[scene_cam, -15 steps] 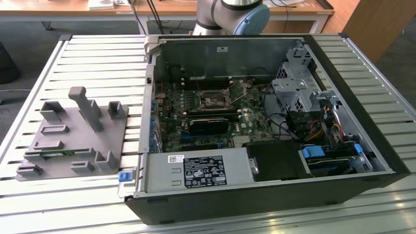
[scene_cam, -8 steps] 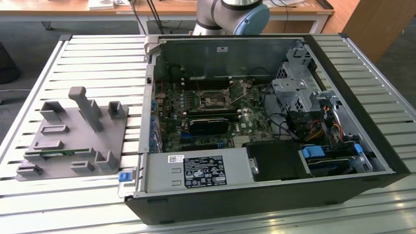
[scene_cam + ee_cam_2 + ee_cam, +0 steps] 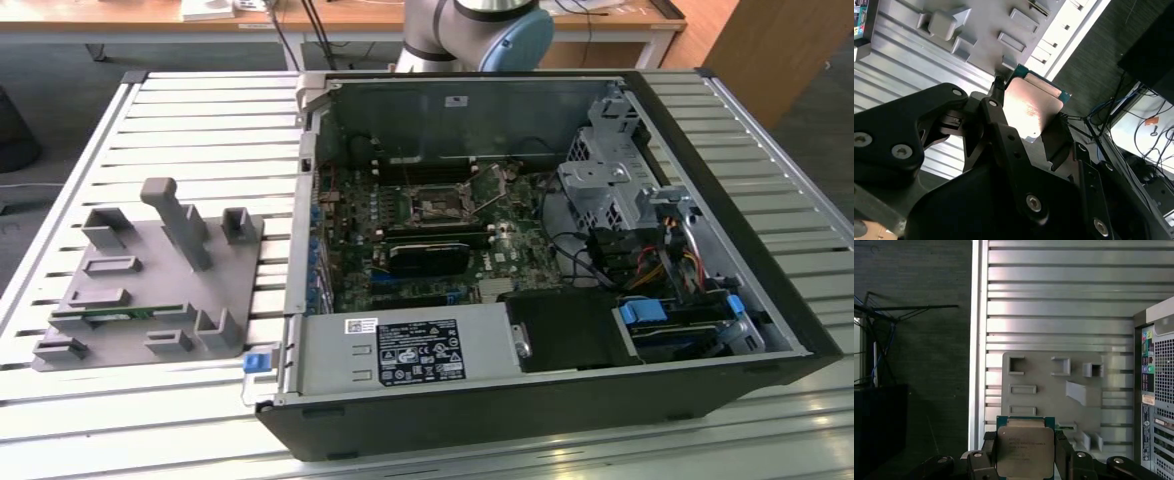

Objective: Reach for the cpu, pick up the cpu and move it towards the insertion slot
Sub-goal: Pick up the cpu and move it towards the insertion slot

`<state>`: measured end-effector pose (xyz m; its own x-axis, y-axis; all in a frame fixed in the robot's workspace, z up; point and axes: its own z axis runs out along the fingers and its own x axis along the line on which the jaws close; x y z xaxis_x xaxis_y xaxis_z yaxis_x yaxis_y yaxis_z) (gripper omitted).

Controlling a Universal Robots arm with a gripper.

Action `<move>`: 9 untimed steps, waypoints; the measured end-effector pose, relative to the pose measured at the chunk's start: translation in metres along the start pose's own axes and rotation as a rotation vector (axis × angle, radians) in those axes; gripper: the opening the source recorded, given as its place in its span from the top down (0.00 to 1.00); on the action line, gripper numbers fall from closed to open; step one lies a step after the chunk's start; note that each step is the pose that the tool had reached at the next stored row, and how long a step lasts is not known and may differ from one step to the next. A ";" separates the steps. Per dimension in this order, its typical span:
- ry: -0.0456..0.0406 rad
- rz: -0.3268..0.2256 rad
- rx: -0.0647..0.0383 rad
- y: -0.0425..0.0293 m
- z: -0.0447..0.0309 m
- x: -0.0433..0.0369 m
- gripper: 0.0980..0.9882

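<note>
The gripper (image 3: 1028,119) grips the cpu (image 3: 1033,102), silver-lidded and green-rimmed, in the second wrist view; in the first wrist view a grey tray (image 3: 1046,401) and slatted table (image 3: 1054,300) lie behind it; the exterior view shows the insertion slot (image 3: 438,205) inside the open case (image 3: 534,420).

The insertion slot (image 3: 438,205) lies inside the case (image 3: 534,410), tray (image 3: 147,290) alongside

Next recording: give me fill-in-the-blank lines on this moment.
1. In both wrist views the tool is shut on the ____.
2. In the exterior view the insertion slot lies to the exterior view's ____ of the grey fixture.
3. The insertion slot sits inside the ____ computer case.
Missing: cpu; right; open.
</note>
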<state>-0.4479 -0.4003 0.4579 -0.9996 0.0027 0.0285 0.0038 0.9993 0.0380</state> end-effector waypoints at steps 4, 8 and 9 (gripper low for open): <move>-0.0001 0.000 0.000 0.0003 -0.0045 0.0001 0.50; 0.0000 0.000 0.000 0.0006 -0.0084 0.0002 0.50; 0.0000 0.000 0.000 0.0007 -0.0093 0.0003 0.50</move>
<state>-0.4479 -0.3999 0.4672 -0.9996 0.0027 0.0285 0.0038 0.9993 0.0379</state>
